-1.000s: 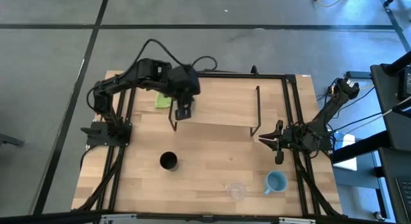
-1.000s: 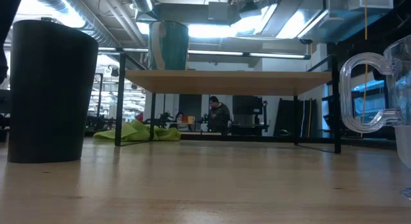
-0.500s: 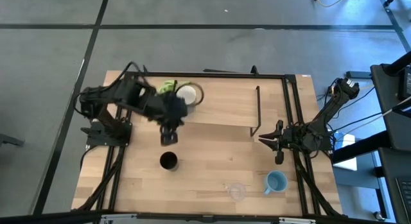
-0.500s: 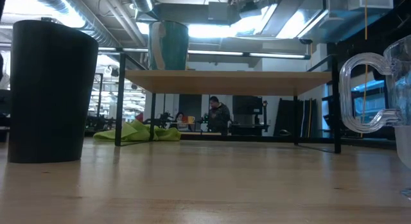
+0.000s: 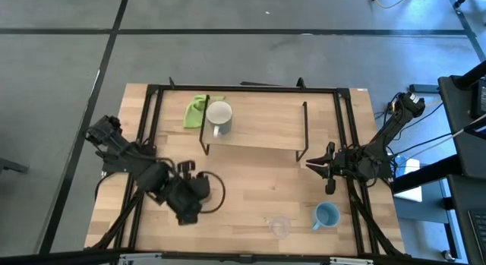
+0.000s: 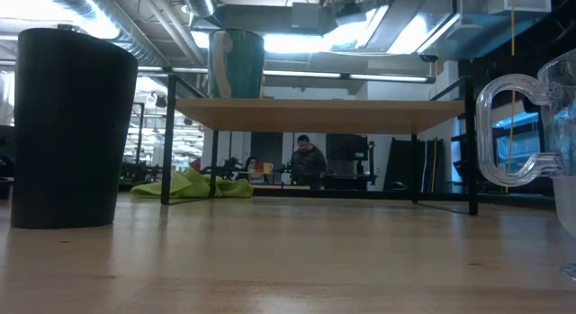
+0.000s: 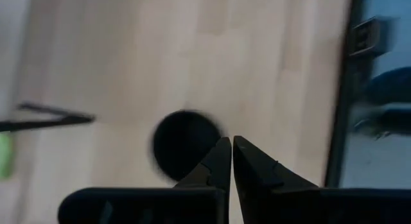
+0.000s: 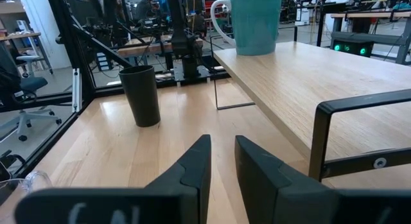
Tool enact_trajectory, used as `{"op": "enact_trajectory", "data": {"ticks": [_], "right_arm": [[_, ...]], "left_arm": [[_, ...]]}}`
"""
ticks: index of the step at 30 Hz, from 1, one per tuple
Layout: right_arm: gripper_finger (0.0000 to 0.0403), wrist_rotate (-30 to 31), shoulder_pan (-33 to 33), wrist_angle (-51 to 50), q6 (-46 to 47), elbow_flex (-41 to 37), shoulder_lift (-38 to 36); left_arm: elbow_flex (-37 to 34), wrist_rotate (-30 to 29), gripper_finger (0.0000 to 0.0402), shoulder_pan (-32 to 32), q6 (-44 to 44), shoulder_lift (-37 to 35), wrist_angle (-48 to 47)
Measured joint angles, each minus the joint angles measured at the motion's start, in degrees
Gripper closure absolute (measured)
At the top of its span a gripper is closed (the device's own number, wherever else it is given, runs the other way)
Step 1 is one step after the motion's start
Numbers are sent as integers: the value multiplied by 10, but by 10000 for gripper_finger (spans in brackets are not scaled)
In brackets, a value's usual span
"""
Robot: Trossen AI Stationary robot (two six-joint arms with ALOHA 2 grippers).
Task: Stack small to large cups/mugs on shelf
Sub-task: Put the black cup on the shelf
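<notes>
Wooden tabletop (image 5: 250,181) fills the high view. At its left the left gripper (image 5: 187,212), fingers pressed together and empty, hovers over the black cup (image 6: 72,125), likely lining up a pick. One mug (image 5: 219,115) sits on the shelf (image 5: 266,124). Rightward, the clear cup (image 5: 280,226) and blue mug (image 5: 326,215) wait; the right gripper (image 5: 329,168) idles, fingers slightly apart.

At the bottom of the frame we see the right gripper (image 8: 220,161), its 2 dark fingers (image 8: 192,166) slightly apart with nothing between them. A black cup (image 8: 142,95) stands at centre left on the table (image 8: 96,147). Upper right, a mug (image 8: 254,22) sits on the shelf (image 8: 302,76)
</notes>
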Motion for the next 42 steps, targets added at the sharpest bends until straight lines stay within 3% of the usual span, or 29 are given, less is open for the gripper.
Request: {"op": "enact_trajectory", "data": {"ticks": [7,11,21,32,42], "right_arm": [[331,0,0,0,0,0,0],[331,0,0,0,0,0,0],[331,0,0,0,0,0,0],[331,0,0,0,0,0,0],[331,0,0,0,0,0,0]], "left_arm": [[-40,-30,385,-53,-84,0,-16],[-45,-42,364,-61,-106,0,-38],[-45,-54,288,-60,-88,0,-33],[-116,-23,282,-49,-42,1,56],[-117,-20,282,-36,5,1,63]]}}
